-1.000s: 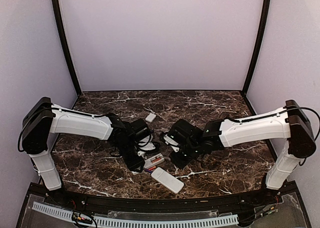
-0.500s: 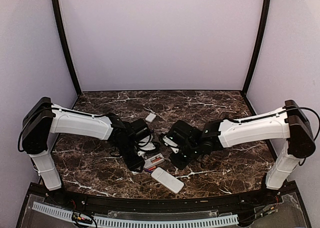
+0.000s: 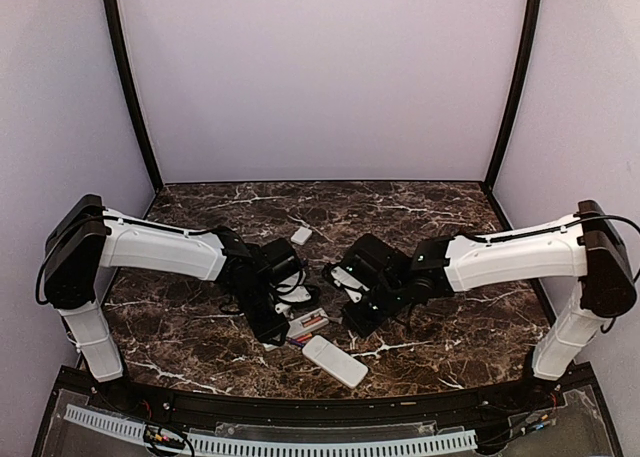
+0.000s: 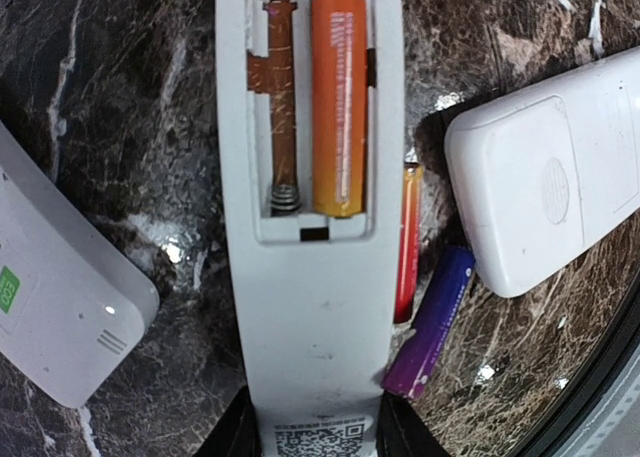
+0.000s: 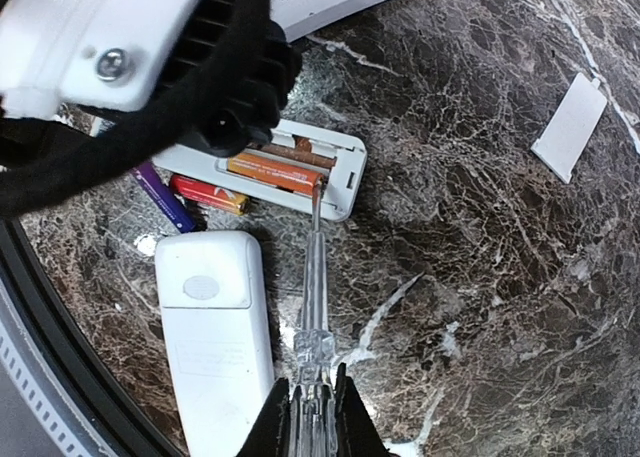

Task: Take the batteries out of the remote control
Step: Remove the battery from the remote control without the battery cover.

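Here the left hand [image 4: 315,437] grips the remote [image 4: 310,307], the right hand [image 5: 312,417] a screwdriver [image 5: 314,277] touching its battery [image 5: 272,173].

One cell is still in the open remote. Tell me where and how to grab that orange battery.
Grip its middle from straight above. The orange battery lies flat in the remote's bay with both ends walled in; the empty slot beside it gives one finger room. The other side hugs the wall, so likely lever an end up first with the screwdriver.

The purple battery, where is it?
In the left wrist view the purple battery lies loose on the table, right of the open remote, beside an orange-red battery.
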You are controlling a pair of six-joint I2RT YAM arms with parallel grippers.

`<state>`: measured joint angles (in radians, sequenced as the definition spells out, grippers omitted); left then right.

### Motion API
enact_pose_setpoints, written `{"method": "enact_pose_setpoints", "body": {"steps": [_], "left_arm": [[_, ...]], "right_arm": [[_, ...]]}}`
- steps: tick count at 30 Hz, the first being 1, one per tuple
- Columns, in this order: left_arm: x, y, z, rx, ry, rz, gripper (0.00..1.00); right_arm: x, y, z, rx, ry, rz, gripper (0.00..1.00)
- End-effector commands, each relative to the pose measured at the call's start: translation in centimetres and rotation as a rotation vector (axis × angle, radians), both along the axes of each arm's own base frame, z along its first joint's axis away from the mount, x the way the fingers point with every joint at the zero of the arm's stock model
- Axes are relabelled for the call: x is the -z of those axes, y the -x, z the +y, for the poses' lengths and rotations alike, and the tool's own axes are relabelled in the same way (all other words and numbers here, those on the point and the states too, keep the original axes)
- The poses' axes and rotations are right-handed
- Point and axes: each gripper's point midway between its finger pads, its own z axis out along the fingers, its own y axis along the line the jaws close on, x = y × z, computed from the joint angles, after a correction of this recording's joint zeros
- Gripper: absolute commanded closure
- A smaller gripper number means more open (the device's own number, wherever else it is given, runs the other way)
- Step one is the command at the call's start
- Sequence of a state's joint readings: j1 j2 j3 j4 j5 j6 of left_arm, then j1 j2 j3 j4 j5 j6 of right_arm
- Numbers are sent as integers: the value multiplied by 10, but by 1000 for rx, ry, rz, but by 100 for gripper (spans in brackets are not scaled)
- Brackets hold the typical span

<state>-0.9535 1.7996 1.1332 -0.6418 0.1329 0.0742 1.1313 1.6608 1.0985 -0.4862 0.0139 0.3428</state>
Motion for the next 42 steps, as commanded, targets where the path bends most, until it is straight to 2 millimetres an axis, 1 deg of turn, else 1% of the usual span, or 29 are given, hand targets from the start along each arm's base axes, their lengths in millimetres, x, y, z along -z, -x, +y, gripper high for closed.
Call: {"method": "enact_pose_setpoints", "body": {"steps": [1, 3, 6, 10, 17, 24, 27, 34, 37, 42], "left_arm": [[17, 5, 9, 3, -64, 25, 96], [17, 5, 9, 3, -65, 25, 96], [18, 5, 9, 3, -68, 26, 96], [19, 5, 10, 3, -71, 26, 97], [20, 5, 10, 2, -73, 28, 96], [20, 5, 10, 2, -74, 29, 96], [19, 2, 11, -7, -83, 12, 96], [15, -16, 22, -56, -128, -69, 96], [17, -24, 30, -88, -158, -82, 96], [13, -36, 38, -134, -169, -99, 94]], "right_arm": [[-57, 35, 43, -141, -282, 93, 100], [-69, 38, 44, -147, -317, 95, 100], [-75, 39, 44, -145, -335, 103, 100], [-68, 39, 39, -131, -309, 107, 100], [-59, 31, 27, -80, -248, 72, 100], [-56, 22, 20, -44, -221, 47, 100], [-54, 17, 15, -18, -208, 36, 100], [-43, -3, -10, 118, -171, 19, 100], [-39, -14, -25, 199, -162, 6, 100], [-28, -26, -49, 323, -157, -7, 100]]}}
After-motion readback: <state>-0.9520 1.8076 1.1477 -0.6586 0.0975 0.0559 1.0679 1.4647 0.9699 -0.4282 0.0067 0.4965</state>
